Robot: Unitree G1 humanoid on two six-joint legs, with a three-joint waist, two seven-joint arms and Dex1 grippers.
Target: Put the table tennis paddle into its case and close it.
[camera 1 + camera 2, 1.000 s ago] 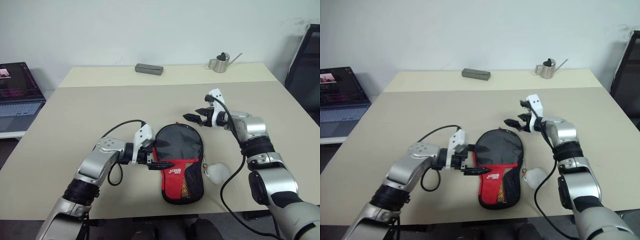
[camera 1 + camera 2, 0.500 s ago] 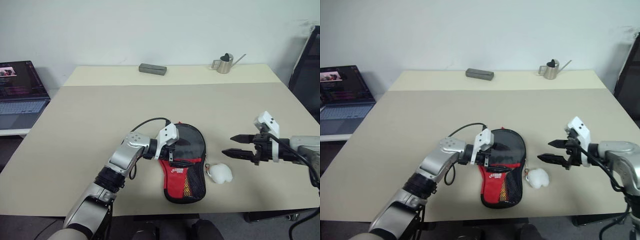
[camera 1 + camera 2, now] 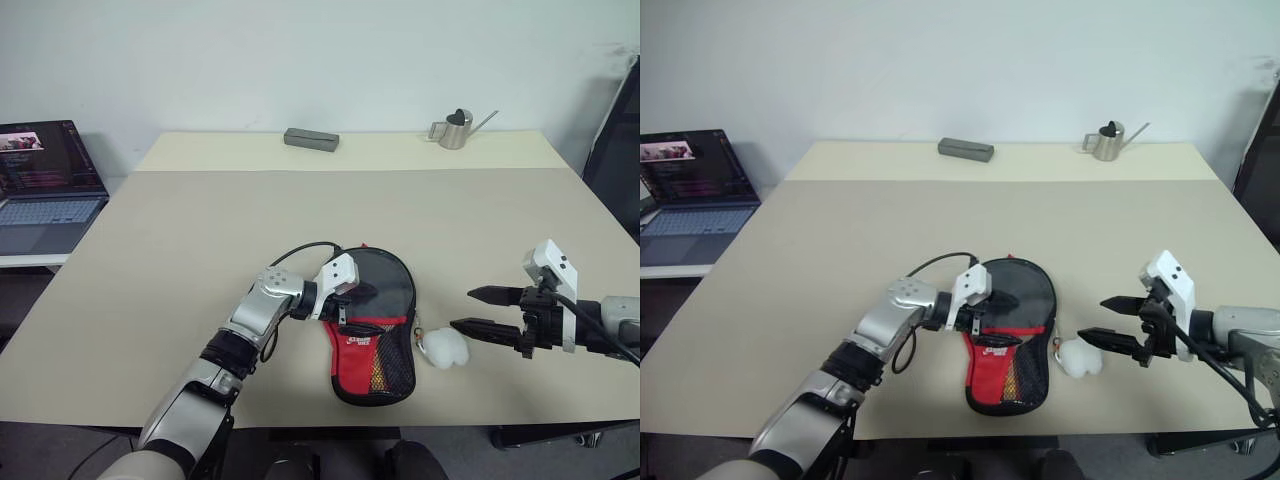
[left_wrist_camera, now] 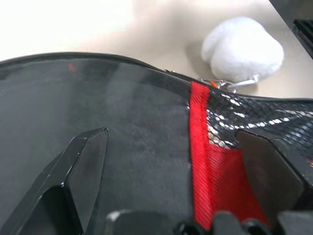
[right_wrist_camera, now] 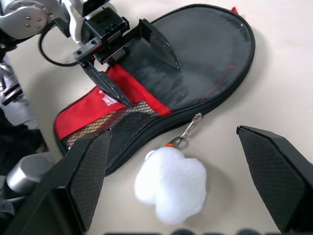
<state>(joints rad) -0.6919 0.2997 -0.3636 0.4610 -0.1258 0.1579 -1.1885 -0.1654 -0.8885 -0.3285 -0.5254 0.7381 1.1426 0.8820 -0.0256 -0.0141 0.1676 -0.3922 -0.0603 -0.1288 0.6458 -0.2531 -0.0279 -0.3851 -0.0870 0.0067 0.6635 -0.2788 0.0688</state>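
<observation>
Near the desk's point(image 3: 150, 300) front edge, the case point(image 3: 372, 322) lies flat, the table tennis paddle's dark blade apparently inside behind the clear panel. The left gripper point(image 3: 342, 300), jaws released, rests over its left rim; the right gripper point(image 3: 488, 311), jaws spread and empty, hovers just beside the white ball charm point(image 3: 444, 346). At the far edge sit a grey block point(image 3: 311, 138) and a small watering can point(image 3: 453, 129). The risk: a grab at the charm could drag the case instead of running the zip.
</observation>
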